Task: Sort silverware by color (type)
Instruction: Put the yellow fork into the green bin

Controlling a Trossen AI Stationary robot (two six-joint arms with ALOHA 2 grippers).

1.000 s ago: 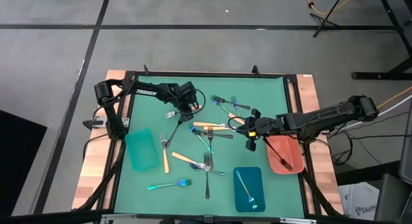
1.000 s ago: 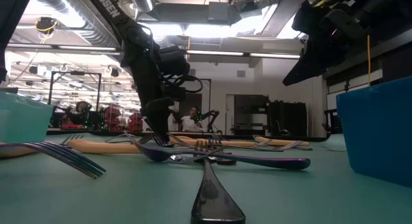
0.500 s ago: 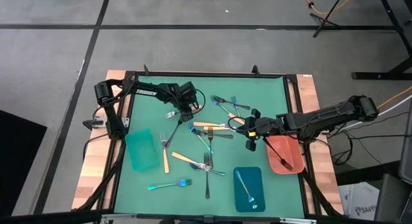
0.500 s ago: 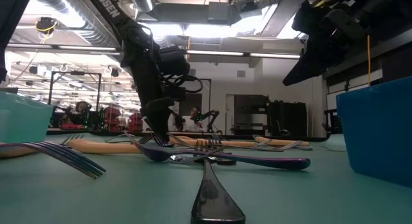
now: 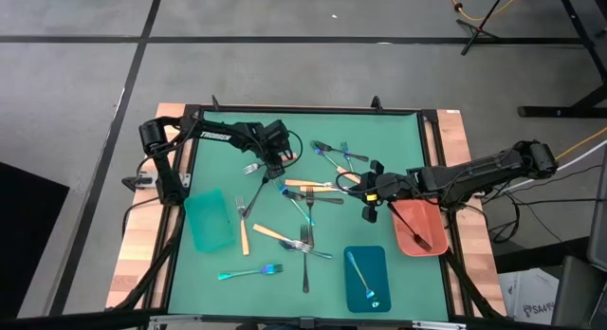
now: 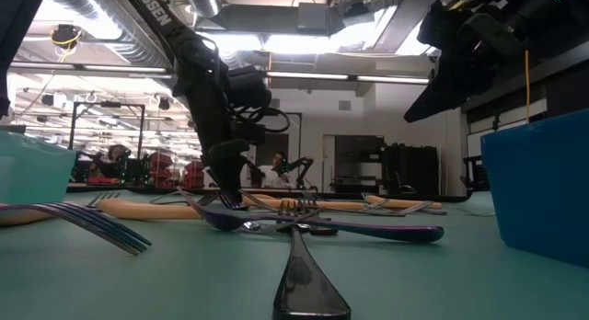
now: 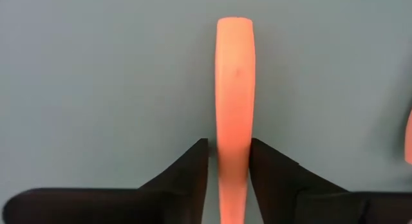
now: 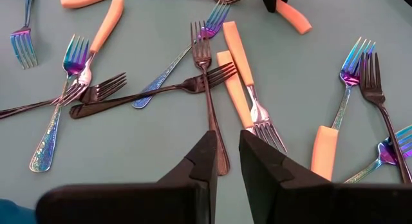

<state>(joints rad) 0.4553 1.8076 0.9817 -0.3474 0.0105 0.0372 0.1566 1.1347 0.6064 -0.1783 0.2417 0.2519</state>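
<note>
The silverware (image 5: 303, 202) lies scattered on the green mat: orange-handled, iridescent blue-teal and dark forks (image 8: 212, 76). My left gripper (image 7: 228, 143) is down at the mat at the far left of the pile (image 5: 275, 166), closing on an orange handle (image 7: 235, 76) that lies flat on the mat. My right gripper (image 8: 226, 137) hangs above the mat to the right of the pile (image 5: 370, 211). Its fingers are open by a narrow gap with nothing between them. My left gripper has the orange handle (image 7: 233, 130) between its two fingers (image 7: 261, 153), some way back from the handle's rounded free end (image 7: 235, 31). The fingers come steeply from above and lie across the handle. The handle rests flat on the mat; its other end is hidden under the gripper.
A teal tray (image 5: 209, 221) stands near the left edge. A blue tray (image 5: 377, 264) at the near side holds an iridescent fork (image 5: 358, 273). A salmon tray (image 5: 406, 237) at the right holds a dark fork (image 5: 419, 233). The table frame (image 5: 303, 109) borders the mat.
</note>
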